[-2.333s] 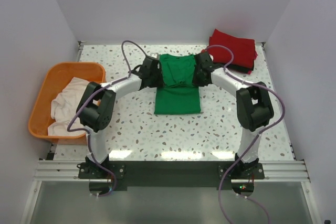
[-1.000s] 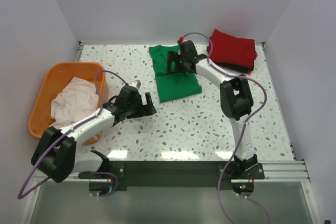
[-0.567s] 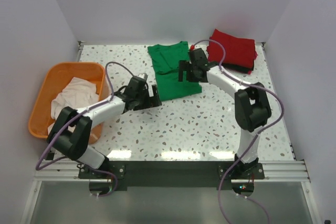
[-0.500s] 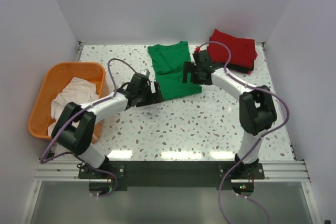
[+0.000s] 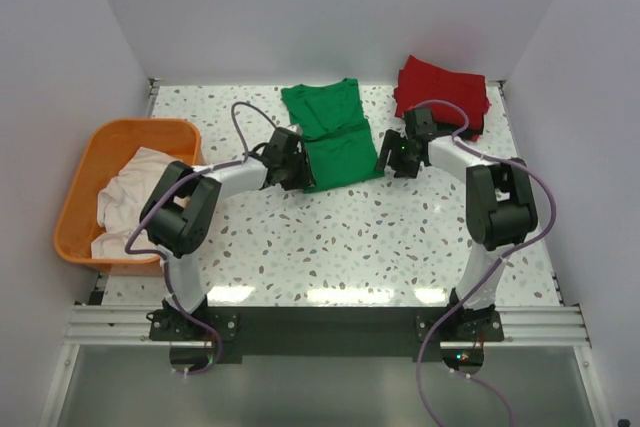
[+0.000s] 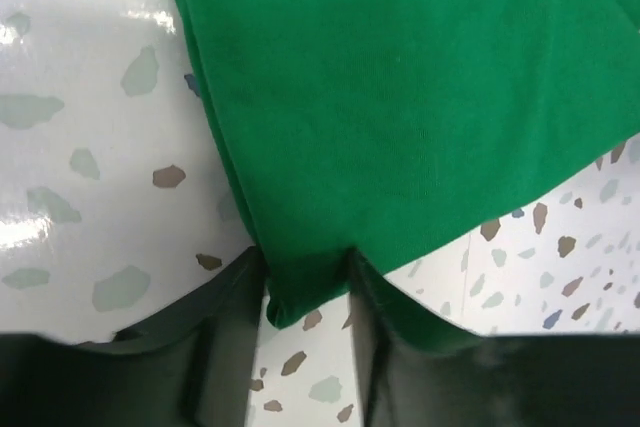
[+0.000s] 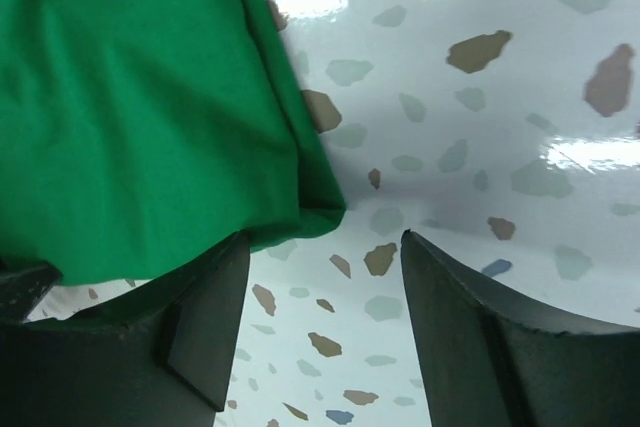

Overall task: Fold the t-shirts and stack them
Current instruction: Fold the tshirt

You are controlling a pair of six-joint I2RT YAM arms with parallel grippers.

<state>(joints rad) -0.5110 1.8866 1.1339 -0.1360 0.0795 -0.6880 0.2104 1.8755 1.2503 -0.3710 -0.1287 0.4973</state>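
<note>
A bright green t-shirt (image 5: 328,137) lies folded flat at the table's middle back. My left gripper (image 5: 297,175) is at its near left corner. In the left wrist view that corner (image 6: 300,297) fills the gap of the half-narrowed left gripper (image 6: 306,267) and touches both fingers. My right gripper (image 5: 388,162) sits at the near right corner. Seen from the wrist, the right gripper (image 7: 322,247) is open, with the green t-shirt's corner reaching in between its fingertips. A red t-shirt (image 5: 445,92) lies folded on a black one (image 5: 472,129). An off-white one (image 5: 135,197) is crumpled in the basket.
The orange plastic basket (image 5: 85,152) stands at the table's left edge. White walls close in the back and both sides. Purple cables loop over both arms near the shirts. Speckled tabletop (image 5: 340,237) stretches in front of the green t-shirt.
The left arm has reached in to the green t-shirt's near left corner. The right gripper has come off the shirt to its near right corner. Both sets of jaws have opened wider.
</note>
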